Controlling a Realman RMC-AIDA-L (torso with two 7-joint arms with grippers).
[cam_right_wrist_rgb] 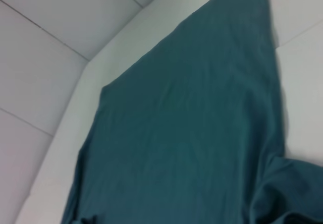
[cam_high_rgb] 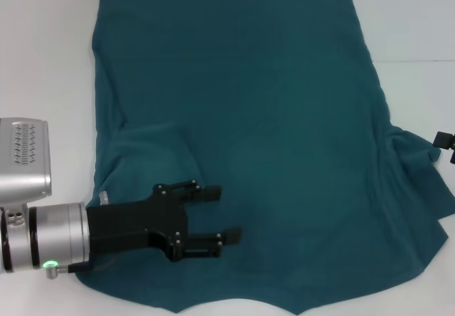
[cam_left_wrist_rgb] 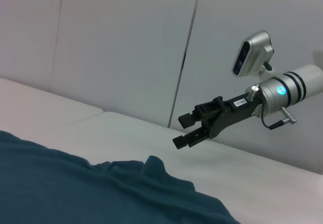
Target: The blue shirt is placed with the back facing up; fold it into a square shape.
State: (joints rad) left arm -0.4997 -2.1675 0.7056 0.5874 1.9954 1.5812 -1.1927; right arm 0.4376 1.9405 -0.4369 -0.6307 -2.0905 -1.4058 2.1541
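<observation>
Right hand [cam_high_rgb: 444,144] mostly cut off at the frame edge, beside the blue shirt [cam_high_rgb: 249,131] sleeve. Left hand [cam_high_rgb: 217,223] open, empty, hovering over shirt's near-left part, cloth spreading beyond across the counter [cam_high_rgb: 412,17].

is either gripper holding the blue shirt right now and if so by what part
Nothing is held. The left gripper hovers open over the blue shirt near its left side; the right gripper is open beside the shirt's right edge.
</observation>
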